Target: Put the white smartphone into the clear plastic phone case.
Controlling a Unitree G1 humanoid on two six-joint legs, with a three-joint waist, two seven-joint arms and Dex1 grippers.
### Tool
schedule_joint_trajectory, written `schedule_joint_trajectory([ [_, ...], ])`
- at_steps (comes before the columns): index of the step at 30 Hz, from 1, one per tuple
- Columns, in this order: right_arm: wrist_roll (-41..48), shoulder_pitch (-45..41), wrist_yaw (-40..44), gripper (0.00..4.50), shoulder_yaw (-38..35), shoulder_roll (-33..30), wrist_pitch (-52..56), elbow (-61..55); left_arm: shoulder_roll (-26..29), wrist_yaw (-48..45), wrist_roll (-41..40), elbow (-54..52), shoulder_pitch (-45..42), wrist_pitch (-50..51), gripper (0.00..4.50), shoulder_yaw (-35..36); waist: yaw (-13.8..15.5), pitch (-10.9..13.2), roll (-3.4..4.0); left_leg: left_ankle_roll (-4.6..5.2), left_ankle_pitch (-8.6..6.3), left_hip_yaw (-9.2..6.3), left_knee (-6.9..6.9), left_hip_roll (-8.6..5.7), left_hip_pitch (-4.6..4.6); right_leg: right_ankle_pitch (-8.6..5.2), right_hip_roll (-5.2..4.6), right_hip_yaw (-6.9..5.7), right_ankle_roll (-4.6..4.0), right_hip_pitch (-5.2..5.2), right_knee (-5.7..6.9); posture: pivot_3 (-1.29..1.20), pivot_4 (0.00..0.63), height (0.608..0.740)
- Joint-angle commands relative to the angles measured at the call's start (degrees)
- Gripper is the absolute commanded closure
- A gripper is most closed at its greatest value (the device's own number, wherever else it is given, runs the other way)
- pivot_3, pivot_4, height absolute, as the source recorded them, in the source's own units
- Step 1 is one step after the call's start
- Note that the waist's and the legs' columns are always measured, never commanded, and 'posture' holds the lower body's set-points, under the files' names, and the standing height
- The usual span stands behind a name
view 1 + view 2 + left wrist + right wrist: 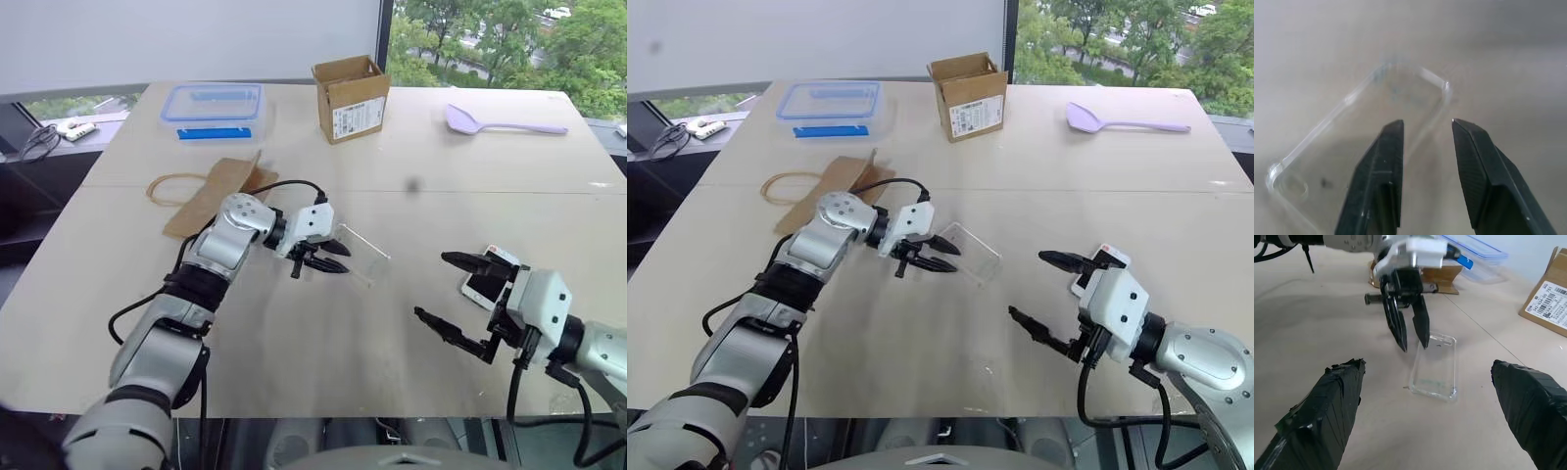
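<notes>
Left eye view shows the tabletop with the two arms over its near half. The right hand hovers at the near right with its fingers spread wide and nothing between them. The left hand hangs over the middle, its fingers parted by a narrow gap, tips at the left end of the clear phone case; in the right wrist view the tips look just above or just touching its rim, and I cannot tell which. The case lies flat on the tabletop, open side up as far as the glints show. The white phone lies on the tabletop at the right, just beyond the right hand and partly hidden by it, well apart from the case.

Risks from here, as I judge them:
- The case is light and slick; a brush from the left fingers could push it away or flip it.
- The phone lies flat, so wide fingers may scrape it along rather than lift it.
- If the phone comes down tilted or off-line, it could ride on the case's rim instead of seating, or shove the case aside unless the left hand steadies it.
</notes>
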Motion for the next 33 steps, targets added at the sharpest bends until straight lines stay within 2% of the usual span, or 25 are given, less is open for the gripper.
schedule_joint_trajectory([
  [1, 0.39, 0.5, -0.46, 0.0, -0.66, -0.09, -0.01, -2.15, -1.03, -1.55, 2.9, 6.68, -2.36, -11.74, 2.91, -1.09, -0.07, 0.0, 0.0, 0.0, 0.0, 0.01, 0.0, 0.0, 0.0, 0.0, -0.01, 0.01, 0.0, 0.0, -0.01, 0.0, 0.15, 0.74],
  [6, 0.39, 1.92, -0.66, 0.0, -1.46, -0.34, -0.05, -2.69, -2.71, 0.3, 8.59, 17.17, -5.38, -22.47, 2.91, -3.33, -0.11, -0.02, -0.02, 0.0, 0.0, 0.0, -0.01, 0.0, 0.01, 0.0, 0.0, 0.0, 0.0, 0.0, 0.0, 0.0, 0.15, 0.74],
  [9, 0.61, 2.47, -0.94, 0.0, -2.03, -0.4, 0.14, -3.2, -3.87, 0.09, 8.8, 19.29, -6.09, -22.39, 3.71, -3.0, -0.08, -0.08, 0.0, 0.0, 0.0, 0.02, -0.01, 0.0, 0.14, 0.0, 0.0, 0.0, 0.0, 0.14, 0.01, 0.0, 0.15, 0.74],
  [10, 0.82, 2.83, -0.92, 0.0, -2.47, -0.5, 0.22, -3.49, -4.19, -0.27, 8.08, 18.24, -5.91, -19.35, 4.21, -2.44, -0.06, -0.09, -0.01, 0.01, 0.0, 0.01, 0.01, 0.0, 0.17, 0.01, 0.0, 0.0, 0.01, 0.16, 0.03, 0.0, 0.15, 0.74],
  [11, 1.01, 3.25, -0.84, 0.0, -2.95, -0.61, 0.24, -3.78, -4.27, -0.51, 7.25, 16.49, -5.53, -16.08, 4.44, -1.84, -0.04, -0.1, -0.01, 0.01, 0.0, -0.04, 0.06, 0.0, 0.17, 0.0, 0.0, -0.02, 0.01, 0.19, 0.04, 0.0, 0.15, 0.74],
  [13, 1.31, 4.15, -0.54, 0.0, -3.84, -0.9, 0.2, -4.22, -3.8, -1.71, 5.74, 12.06, -4.28, -11.06, 4.44, -0.96, -0.15, -0.1, -0.02, 0.01, 0.0, -0.06, 0.13, 0.0, 0.17, 0.0, 0.0, -0.03, 0.03, 0.21, 0.1, 0.0, 0.15, 0.74],
  [16, 2.0, 6.42, 0.98, 0.0, -6.26, -1.6, -0.21, -4.21, -2.48, -2.74, 2.97, 0.66, -0.95, 1.75, 4.44, 0.27, -0.25, -0.11, -0.01, 0.01, 0.0, -0.04, 0.15, 0.01, 0.16, 0.0, -0.01, -0.01, 0.02, 0.2, 0.16, 0.0, 0.15, 0.74],
  [19, 3.25, 10.29, 3.74, 0.0, -11.07, -2.2, -0.95, -3.28, -2.14, 0.37, 1.07, -12.36, 2.46, 16.34, 4.44, 1.48, -0.11, -0.09, 0.01, 0.01, 0.0, -0.05, 0.14, 0.03, 0.06, 0.0, -0.01, -0.01, 0.03, 0.08, 0.17, 0.0, 0.15, 0.74],
  [23, 6.5, 14.62, 7.14, 0.0, -18.54, -1.87, -1.35, -1.56, -3.12, 5.72, 1.13, -21.38, 5.02, 27.18, 4.44, 1.82, -0.03, -0.08, -0.01, 0.01, 0.0, -0.1, 0.14, 0.02, 0.02, -0.03, -0.06, -0.03, 0.08, 0.09, 0.19, 0.0, 0.15, 0.74],
  [28, 12.13, 18.13, 11.64, 0.0, -25.23, -4.3, 3.08, 1.77, -4.26, 10.45, 1.15, -24.24, 6.77, 31.45, 4.44, 1.53, -0.28, -0.08, 0.01, 0.01, 0.0, -0.06, 0.14, 0.02, 0.15, -0.04, -0.05, 0.04, 0.08, 0.13, 0.26, 0.0, 0.15, 0.74],
  [33, 14.38, 18.19, 13.83, 0.0, -29.69, -7.03, 5.85, 4.54, -5.01, 13.67, 2.44, -23.61, 7.37, 29.97, 4.44, 0.31, -0.11, -0.08, 0.01, 0.01, 0.0, -0.05, 0.14, 0.03, 0.18, -0.05, -0.04, 0.05, 0.07, 0.12, 0.32, 0.0, 0.15, 0.74],
])
